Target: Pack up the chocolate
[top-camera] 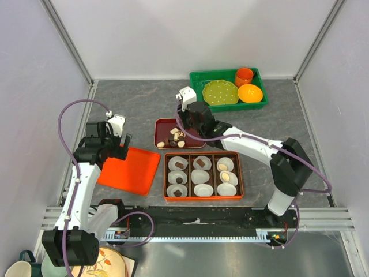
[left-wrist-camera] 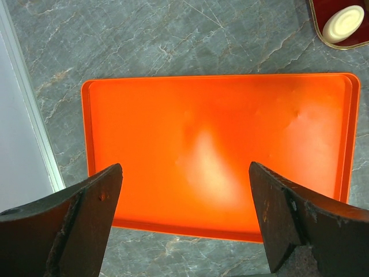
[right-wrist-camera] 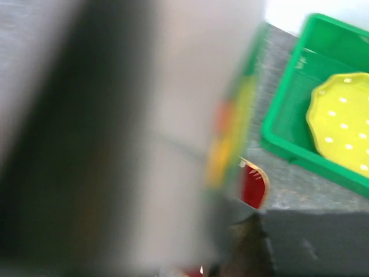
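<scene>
Tabletop of grey veined stone runs under everything here. The left gripper hangs over the flat orange tray at the left, its fingers spread wide, holding nothing and touching nothing. The right gripper reaches across to the small dark red tray in the middle. From above its tips are hidden under the wrist, and its own camera gives only blur, so I cannot tell whether its nearly closed fingers are pinching anything. At the back, a little right of centre, sits a green bin with a yellow-green dotted plate, an orange cup and an orange bowl inside. Nearer the arms is an orange-red box of nine compartments, each lined with a white paper cup. The chocolate lies in two places — loose pieces on the dark red tray, right by the right gripper, and others in the box: brown cubes in cups of the left column and in the far middle cup, cream ovals in the right column.
</scene>
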Tool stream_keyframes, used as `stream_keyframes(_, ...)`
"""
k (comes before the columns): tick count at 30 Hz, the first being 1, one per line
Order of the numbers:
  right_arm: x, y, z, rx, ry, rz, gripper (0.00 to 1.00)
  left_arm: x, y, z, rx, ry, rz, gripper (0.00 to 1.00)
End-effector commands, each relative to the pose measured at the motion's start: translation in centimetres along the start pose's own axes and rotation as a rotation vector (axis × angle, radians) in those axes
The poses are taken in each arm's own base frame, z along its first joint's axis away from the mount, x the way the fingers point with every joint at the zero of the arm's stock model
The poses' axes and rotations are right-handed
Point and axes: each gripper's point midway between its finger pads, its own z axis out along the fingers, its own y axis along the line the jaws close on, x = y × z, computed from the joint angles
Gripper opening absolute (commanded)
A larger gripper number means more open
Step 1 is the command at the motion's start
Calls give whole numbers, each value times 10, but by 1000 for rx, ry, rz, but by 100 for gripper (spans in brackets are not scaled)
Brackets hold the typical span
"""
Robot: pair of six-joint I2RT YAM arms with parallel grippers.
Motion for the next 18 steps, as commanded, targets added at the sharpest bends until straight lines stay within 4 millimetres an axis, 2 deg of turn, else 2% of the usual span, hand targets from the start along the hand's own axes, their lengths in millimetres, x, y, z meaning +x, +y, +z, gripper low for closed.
stream_keyframes(1,-34,-18,18,40,-96,60,36,-8,4,0,-12,-33,14,98)
stream_keyframes(5,-26,-32,30,71,-78,66,46,-8,4,1,-11,-34,16,98)
stream_keyframes(12,-14,-53,44,108,-63,78,48,-7,5,2,-16,-30,21,98)
stream_keyframes(18,-10,-59,53,117,-57,77,49,-8,6,1,-20,-33,23,98)
